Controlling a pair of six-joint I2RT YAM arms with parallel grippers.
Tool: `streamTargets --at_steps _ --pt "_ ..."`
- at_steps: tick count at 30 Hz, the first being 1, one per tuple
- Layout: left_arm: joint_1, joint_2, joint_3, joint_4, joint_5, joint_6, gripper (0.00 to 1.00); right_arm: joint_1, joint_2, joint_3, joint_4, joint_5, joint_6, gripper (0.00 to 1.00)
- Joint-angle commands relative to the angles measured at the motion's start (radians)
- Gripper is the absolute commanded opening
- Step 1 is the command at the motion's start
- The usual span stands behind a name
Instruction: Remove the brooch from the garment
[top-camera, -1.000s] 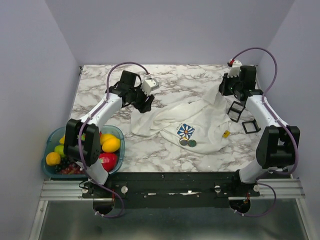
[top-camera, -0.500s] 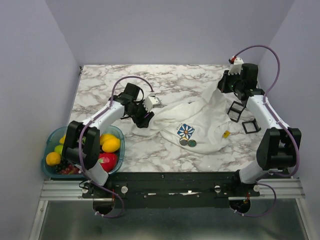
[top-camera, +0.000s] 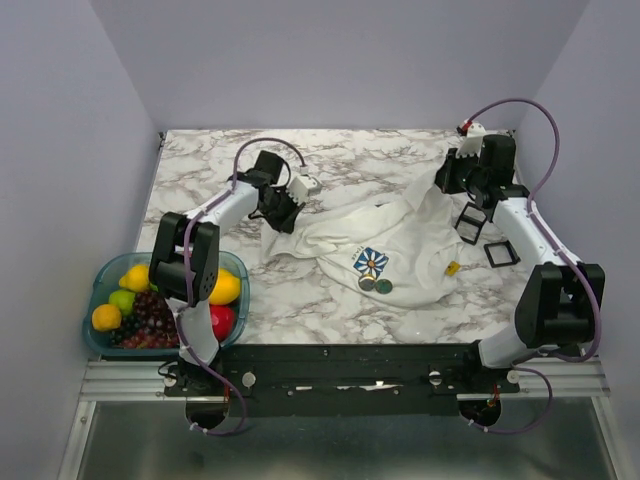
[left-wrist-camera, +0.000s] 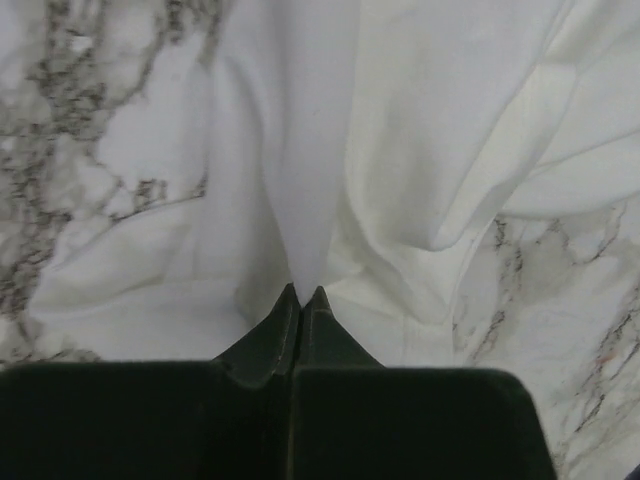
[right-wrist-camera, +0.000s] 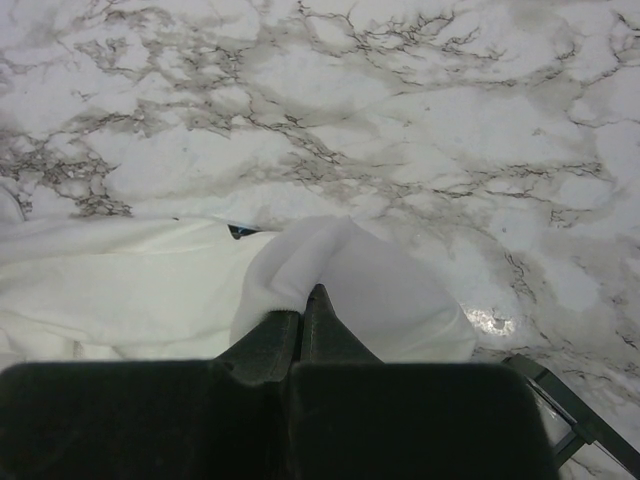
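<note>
The white garment (top-camera: 410, 245) lies crumpled at the table's centre right, and it fills much of the left wrist view (left-wrist-camera: 420, 120). On its chest is a dark blue diamond logo (top-camera: 372, 262) with a yellow centre. Just below it sits the small round brooch (top-camera: 367, 284), too small to show detail, with a second round badge (top-camera: 385, 287) beside it. My left gripper (top-camera: 283, 214) (left-wrist-camera: 303, 293) is shut on the garment's left edge, well left of the brooch. My right gripper (top-camera: 446, 186) (right-wrist-camera: 310, 298) is shut on a raised fold (right-wrist-camera: 360, 280) at the garment's far right corner.
A blue bowl (top-camera: 100, 275) of fruit stands at the near left, beside the left arm's base. Two black square frames (top-camera: 472, 222) (top-camera: 502, 253) lie right of the garment, one showing in the right wrist view (right-wrist-camera: 575, 415). A small yellow bit (top-camera: 452, 268) rests on the cloth.
My left gripper came down from above the table onto the garment's left edge and shut on the cloth. The right gripper kept its hold and shifted slightly.
</note>
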Motion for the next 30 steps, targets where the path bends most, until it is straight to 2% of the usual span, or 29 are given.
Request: streamTargets --at_steps 1,2,3,4,6,9,14,20,23,30 --pt "0.091 -0.012 0.121 -0.049 -0.020 0.082 0.00 -0.004 -0.031 -0.021 0.019 0.003 0.009 0.01" --pt "0.104 -0.009 0.149 -0.049 -0.049 0.082 0.00 -0.005 -0.028 -0.024 0.020 0.001 0.012 0.01" --pt "0.110 0.002 0.164 -0.050 -0.070 0.081 0.06 -0.004 -0.025 -0.024 0.020 0.000 0.013 0.01" --pt "0.113 0.007 0.179 -0.073 -0.086 0.079 0.20 -0.004 -0.027 -0.024 0.020 -0.003 0.015 0.01" --pt "0.113 0.005 0.204 -0.089 -0.089 0.050 0.40 -0.004 -0.024 -0.020 0.020 -0.005 0.018 0.01" --pt "0.112 -0.068 0.149 -0.043 -0.035 -0.021 0.47 -0.004 -0.024 -0.017 0.019 -0.002 0.016 0.01" --pt "0.087 -0.177 0.054 0.040 0.058 -0.107 0.50 -0.004 -0.022 -0.023 0.014 -0.003 0.019 0.01" --pt "0.065 -0.075 0.106 -0.004 -0.081 -0.209 0.53 -0.004 -0.014 -0.017 0.008 -0.016 0.032 0.01" --pt "0.070 -0.009 0.169 -0.069 -0.086 -0.232 0.53 -0.004 -0.016 -0.017 0.007 -0.012 0.027 0.01" --pt "0.070 0.027 0.163 -0.055 -0.100 -0.254 0.53 -0.004 -0.028 -0.032 0.008 -0.009 0.021 0.01"
